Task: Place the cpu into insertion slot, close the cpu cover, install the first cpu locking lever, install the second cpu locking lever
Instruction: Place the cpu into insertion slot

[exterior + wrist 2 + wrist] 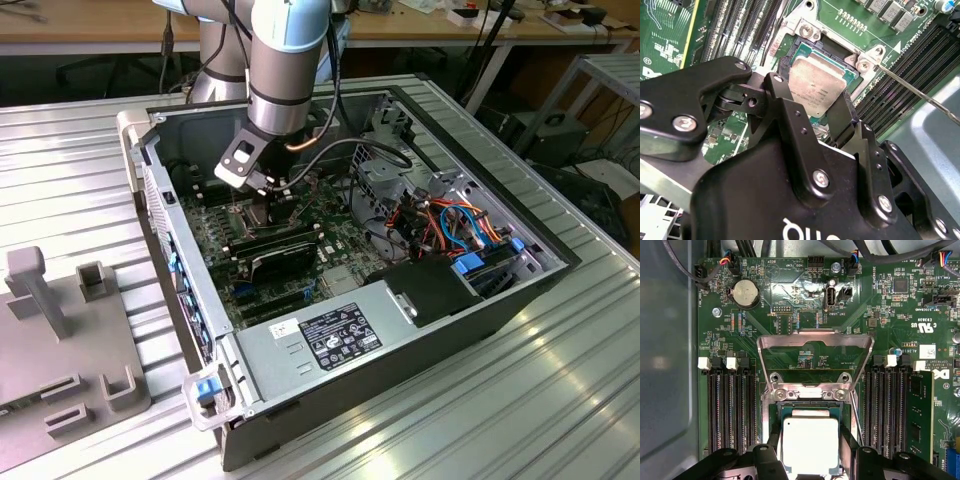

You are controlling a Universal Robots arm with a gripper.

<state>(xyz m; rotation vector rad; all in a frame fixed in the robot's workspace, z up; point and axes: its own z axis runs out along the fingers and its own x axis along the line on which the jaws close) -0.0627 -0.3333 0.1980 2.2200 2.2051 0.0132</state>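
On the worktop [70, 170], the computer case [165, 230] is lying open. Inside it, the claw [262, 205] is pinching the cpu [810, 444] by two opposite edges and holding it flat over the insertion slot [810, 408], probably for seating. The cpu cover [815, 338] is standing swung open, leaving the slot free.

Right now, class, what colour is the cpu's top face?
Silver-grey, dull metal. The cpu shows best in the second wrist view.
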